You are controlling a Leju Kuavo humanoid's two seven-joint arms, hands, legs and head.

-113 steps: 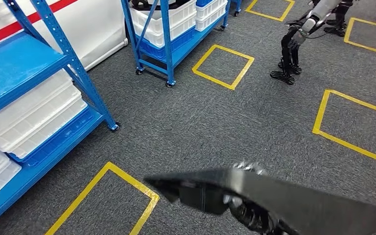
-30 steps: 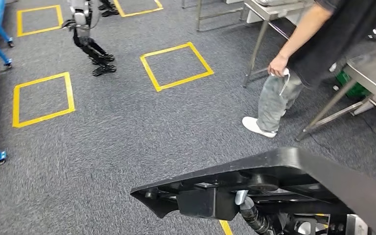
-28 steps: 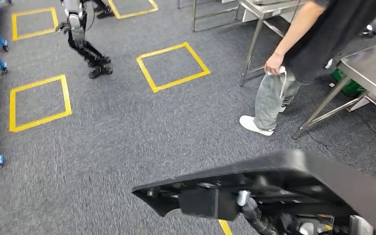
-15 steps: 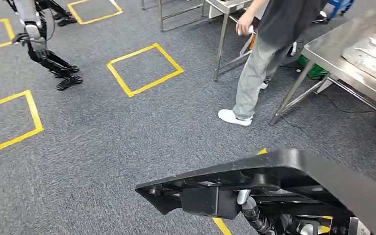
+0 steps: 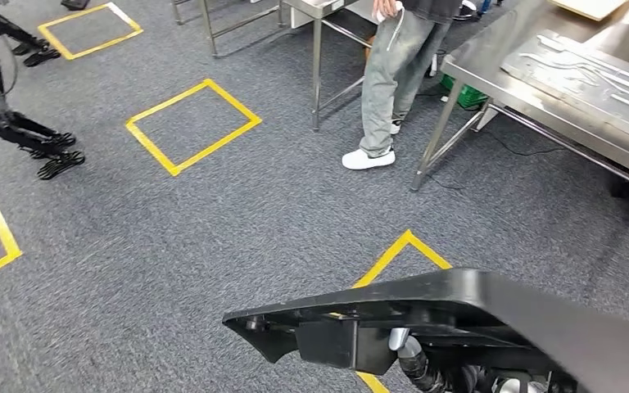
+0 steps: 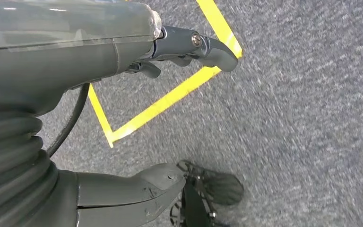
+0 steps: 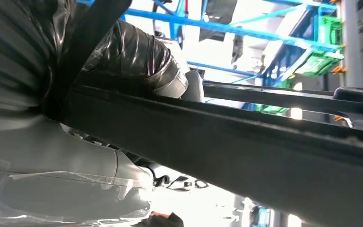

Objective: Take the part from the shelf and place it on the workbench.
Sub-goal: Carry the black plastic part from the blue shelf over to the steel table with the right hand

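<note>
Fingers [image 7: 165, 71] around black part [image 5: 475, 307]

From the head view I see the black part [image 5: 475, 315] run off the frame at four o'clock, covering most of my right hand [image 5: 426, 372]. The person [image 5: 389, 74] at twelve o'clock is cut off above the waist. The steel surface [image 5: 540, 90] leaves the frame at two o'clock. The carpet under my left hand [image 6: 123, 109] is blurred.
</note>
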